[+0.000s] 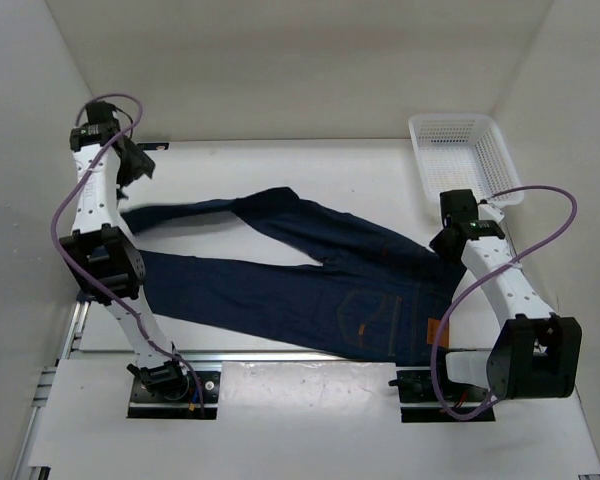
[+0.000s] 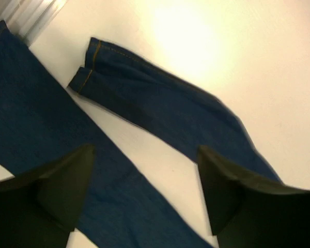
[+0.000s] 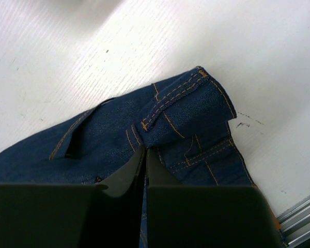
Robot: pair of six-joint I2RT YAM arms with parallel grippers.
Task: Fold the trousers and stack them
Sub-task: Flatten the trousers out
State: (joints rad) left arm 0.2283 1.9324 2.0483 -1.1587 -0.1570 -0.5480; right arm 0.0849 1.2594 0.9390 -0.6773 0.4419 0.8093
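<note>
Dark navy-blue denim trousers [image 1: 310, 290], orange-stitched: lie spread flat on white table [image 1: 310, 165], waistband at the right, two long legs splayed leftward, hems at far left. Waistband corner folded over on itself, per right wrist view.
Right gripper [image 3: 145, 151]: closed, tips against the denim just below that folded corner; cloth pinched or not, cannot tell.
Left gripper [image 2: 144, 152]: open, fingers wide apart, nothing between them; hovers over the legs near the hems.
White mesh plastic basket [image 1: 450, 120]: far right corner of table, apart from trousers.
</note>
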